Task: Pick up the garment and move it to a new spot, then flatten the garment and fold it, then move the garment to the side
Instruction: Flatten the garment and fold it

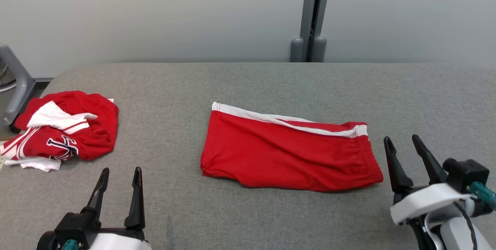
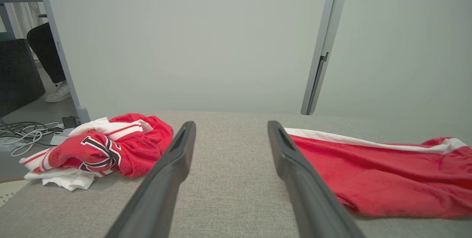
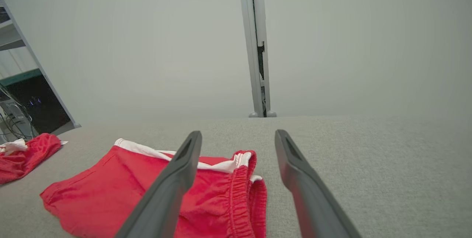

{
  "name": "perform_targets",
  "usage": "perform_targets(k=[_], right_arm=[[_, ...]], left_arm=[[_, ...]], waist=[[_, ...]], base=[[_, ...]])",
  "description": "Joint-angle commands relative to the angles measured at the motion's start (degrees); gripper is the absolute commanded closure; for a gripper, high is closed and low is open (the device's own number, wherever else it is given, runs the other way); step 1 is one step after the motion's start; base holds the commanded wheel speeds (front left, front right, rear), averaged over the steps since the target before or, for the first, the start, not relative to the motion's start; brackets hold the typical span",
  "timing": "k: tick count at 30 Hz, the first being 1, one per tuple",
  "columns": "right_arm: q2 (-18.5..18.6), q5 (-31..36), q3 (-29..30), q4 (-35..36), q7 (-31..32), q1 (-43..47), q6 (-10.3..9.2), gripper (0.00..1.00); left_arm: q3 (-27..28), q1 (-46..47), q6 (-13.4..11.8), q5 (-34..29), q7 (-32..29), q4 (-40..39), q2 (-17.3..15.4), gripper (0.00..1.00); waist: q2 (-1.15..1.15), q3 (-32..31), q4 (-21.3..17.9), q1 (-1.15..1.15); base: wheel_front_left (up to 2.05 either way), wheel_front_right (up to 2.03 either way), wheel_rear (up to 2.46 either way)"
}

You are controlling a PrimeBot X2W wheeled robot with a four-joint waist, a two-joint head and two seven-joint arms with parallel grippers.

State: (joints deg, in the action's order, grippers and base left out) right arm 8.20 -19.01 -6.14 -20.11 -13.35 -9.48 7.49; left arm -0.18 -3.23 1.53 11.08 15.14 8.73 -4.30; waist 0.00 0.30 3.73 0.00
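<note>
Red shorts (image 1: pixel 286 153) first: they're lying flat on the grey table (image 1: pixel 248 83), white stripe along the far edge and gathered waistband at the end nearest my right fingers. They sit between my two grippers, closer to the right one.

My right gripper (image 1: pixel 401 138) hangs just beside that waistband end, tips pointing away from me, and I can see no contact with the cloth. Both fingers are spread wide with nothing between them. In the right wrist view the waistband sits low between the two fingers, and the rest of the shorts runs off past my left-hand finger.

Over to my left gripper (image 1: pixel 121 170): it's spread wide too and holding nothing. It is held well above the near side of the table, apart from the shorts. In the left wrist view bare grey fabric lies between these fingers, and the hem end of the shorts lies just outside the right-hand one.

Beyond the left-hand finger there's a crumpled heap of red and white clothes (image 1: pixel 66 130) near the table's edge, well apart from the shorts. Straight ahead, past all four fingertips, a grey post (image 1: pixel 312 17) splits the pale wall (image 1: pixel 155 13).
</note>
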Motion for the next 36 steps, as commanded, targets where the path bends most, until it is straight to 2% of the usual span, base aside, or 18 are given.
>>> perform_targets(k=[1,8,14,20,27,28,29,33,36], right_arm=[[0.4,0.2,-0.1,-2.2,0.0,-2.4,0.02,0.0],[1.7,1.1,-0.3,-16.8,0.9,-12.8,0.02,0.0],[2.4,0.5,0.0,-28.2,1.6,-18.0,0.02,0.0],[1.9,-0.9,-0.7,-36.1,1.3,-19.0,0.01,0.0],[0.5,-4.4,-1.8,-40.7,1.4,-19.0,0.01,0.0],[0.2,-5.0,-2.6,-40.9,1.9,-19.1,0.01,0.61],[-0.1,-5.7,-3.1,-40.8,2.0,-19.3,0.02,1.0],[1.2,-7.2,-4.7,-40.4,1.8,-20.1,0.0,1.0],[3.7,-8.4,-6.5,-40.0,2.1,-21.0,0.0,1.0]], left_arm=[[-0.2,1.4,0.3,-0.2,0.0,0.0,0.1,0.0],[-2.7,4.4,0.7,-0.1,0.0,1.1,0.8,0.0],[-4.0,6.6,0.8,0.5,0.0,1.9,1.2,0.0],[-4.4,7.8,0.6,0.7,0.0,2.3,1.3,0.0],[-5.2,8.9,0.4,1.4,0.0,2.6,1.3,0.0],[-5.2,8.8,0.4,1.5,0.0,2.6,1.3,0.0],[-5.3,8.8,0.3,1.5,0.0,2.8,1.3,0.0],[-5.3,8.7,0.4,1.8,0.0,3.4,1.3,0.0],[-4.9,8.1,0.5,1.8,0.0,4.0,1.3,0.0]], waist=[[0.0,1.1,1.1,0.0],[0.0,4.7,5.0,0.0],[0.0,7.3,7.4,0.0],[0.0,8.3,8.1,0.0],[0.0,8.7,7.9,0.0],[0.0,8.7,7.9,0.0],[0.0,8.6,7.9,0.0],[0.0,8.0,7.6,0.0],[0.0,6.7,7.1,0.0]], base=[[0.0,0.0,0.0],[0.0,0.0,0.0],[0.0,0.0,0.0],[0.0,0.0,0.0],[0.0,0.0,0.0],[0.0,0.0,0.0],[0.0,0.0,0.0],[0.0,0.0,0.0],[0.0,0.0,0.0]])
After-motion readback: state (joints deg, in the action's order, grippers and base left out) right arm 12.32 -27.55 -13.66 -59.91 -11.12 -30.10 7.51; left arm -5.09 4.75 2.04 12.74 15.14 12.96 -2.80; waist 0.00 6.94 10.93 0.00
